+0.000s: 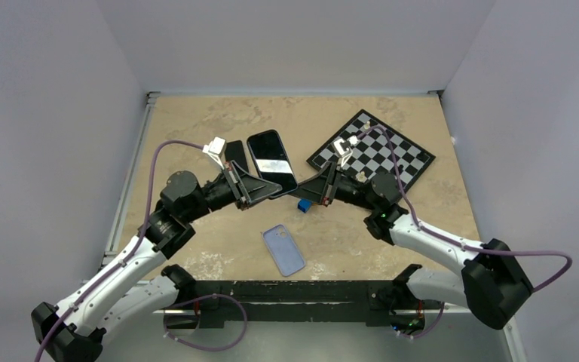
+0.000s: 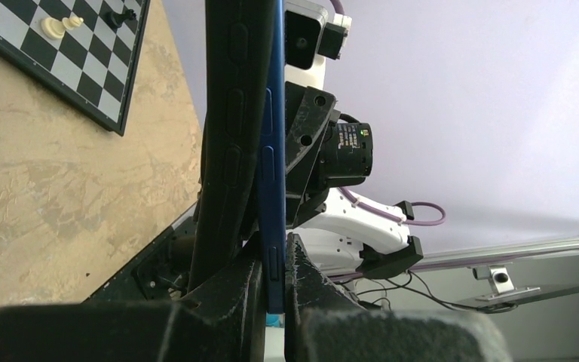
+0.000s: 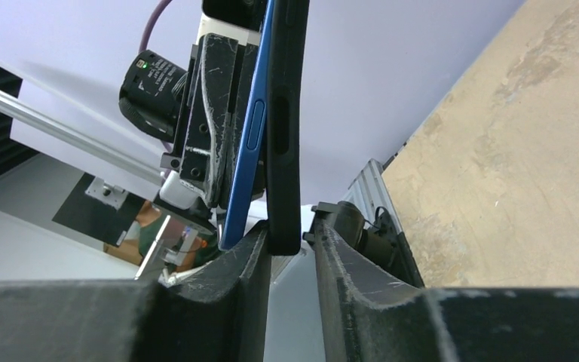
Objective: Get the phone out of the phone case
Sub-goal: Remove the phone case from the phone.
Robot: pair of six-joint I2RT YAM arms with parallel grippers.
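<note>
Phone (image 2: 273, 151) on edge, blue rim clamped in the tightly closed left gripper (image 2: 273, 260). Black case (image 2: 230, 136) angled away alongside, its end dipped between the narrowly parted fingers of the right gripper (image 3: 290, 235), touching one, sliver of gap at the other; whether gripped, impossible to tell. Both raised above table (image 1: 196, 121), near chessboard (image 1: 392, 151).

Blue-edged phone (image 1: 271, 160), dark screen facing up, raised off the table and tilted, black phone case (image 2: 230, 113) peeled away along one side, gaping from its back
</note>
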